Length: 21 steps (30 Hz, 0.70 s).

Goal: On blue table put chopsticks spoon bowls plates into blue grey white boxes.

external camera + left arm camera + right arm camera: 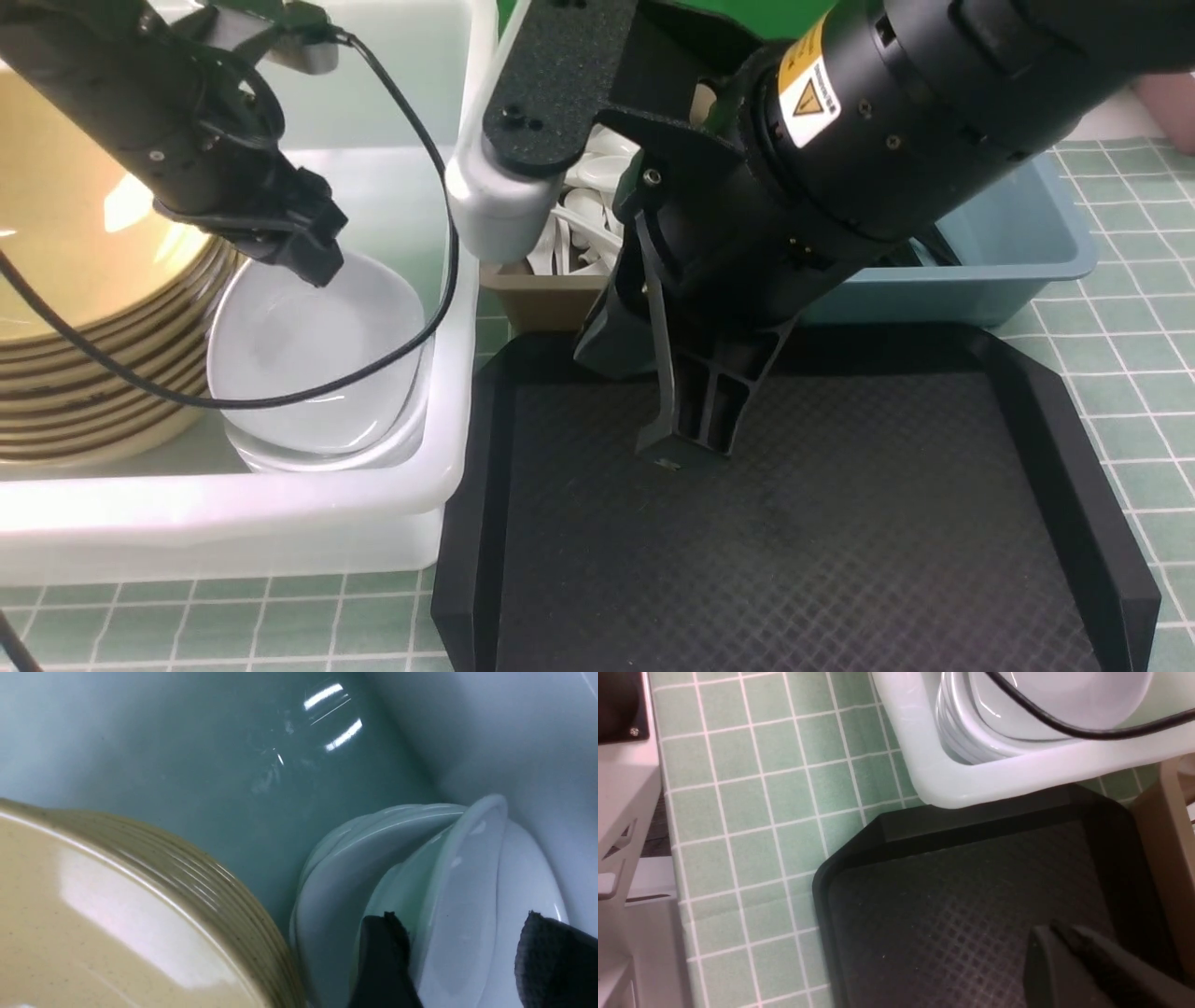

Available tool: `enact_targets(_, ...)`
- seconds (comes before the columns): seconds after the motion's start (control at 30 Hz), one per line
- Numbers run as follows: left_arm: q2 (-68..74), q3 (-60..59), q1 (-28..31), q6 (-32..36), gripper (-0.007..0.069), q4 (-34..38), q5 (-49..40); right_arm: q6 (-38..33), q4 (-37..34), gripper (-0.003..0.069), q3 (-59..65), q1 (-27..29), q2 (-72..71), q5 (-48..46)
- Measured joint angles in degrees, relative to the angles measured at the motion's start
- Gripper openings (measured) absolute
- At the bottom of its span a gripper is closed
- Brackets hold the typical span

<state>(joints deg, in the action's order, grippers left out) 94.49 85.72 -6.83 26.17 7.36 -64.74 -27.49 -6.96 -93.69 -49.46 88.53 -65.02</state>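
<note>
While the left gripper hangs over the translucent white plastic box, its spread fingers straddle a tilted white bowl's rim, unclamped.
That bowl tops more white bowls by the box's right wall, beside stacked tan plates; a black cable crosses in front. Over the black tray hovers the right gripper, pinched shut and empty.

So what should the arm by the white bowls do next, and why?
Probably close the left gripper on the bowl's rim: its fingers stand apart astride the rim of the top bowl, which rests tilted on the stack.
</note>
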Motion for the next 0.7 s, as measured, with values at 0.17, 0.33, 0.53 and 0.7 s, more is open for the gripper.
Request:
enact_targets(0.17,-2.38,3.71,0.0,0.14,0.0335,-0.5,-1.21,0.0,0.0,0.0062,0.0,0.0,0.0,-0.03)
enact_targets(0.33,-6.34,7.38,0.0,-0.12,0.0331,-0.63,-1.64,0.0,0.0,0.0064,0.0,0.0,0.0,-0.07)
enact_targets(0.53,-11.06,7.85,0.0,-6.14,0.0173,-6.19,-3.99,0.0,0.0,0.0065,0.0,0.0,0.0,-0.07)
enact_targets(0.7,-13.4,-1.98,0.0,-10.71,0.0006,-10.81,-4.13,0.0,0.0,0.0065,0.0,0.0,0.0,-0.15)
